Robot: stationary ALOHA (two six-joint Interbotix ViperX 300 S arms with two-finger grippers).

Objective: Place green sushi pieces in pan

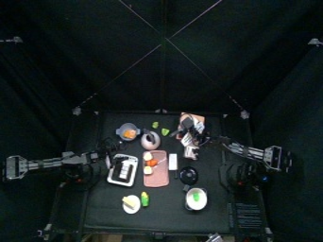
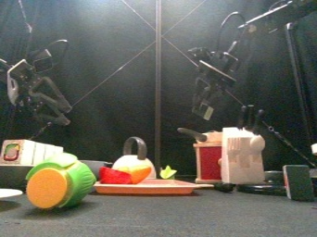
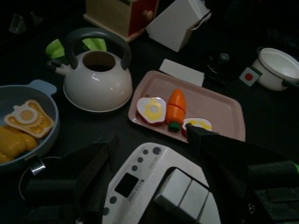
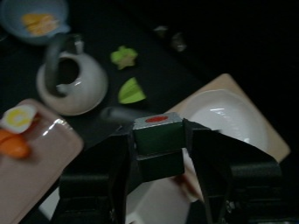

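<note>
Two bright green sushi pieces [image 4: 124,58] [image 4: 132,90] lie on the table beside the white kettle [image 4: 70,79]; both show in the top view [image 1: 157,125]. My right gripper [image 4: 158,140] hangs high over the table [image 2: 210,91] and is shut on a small dark cube with a red dot [image 4: 156,131], above a white box [image 4: 233,131]. The pan [image 3: 277,66], white inside, sits right of the pink tray [image 3: 222,118]. My left gripper [image 3: 158,147] is open and empty over a white toy appliance [image 3: 163,188].
A blue bowl of food [image 3: 17,122] stands left of the kettle. A wooden box [image 3: 122,10] stands at the back. A white bowl with a green inside [image 1: 195,198] and a plate [image 1: 131,202] are near the front edge.
</note>
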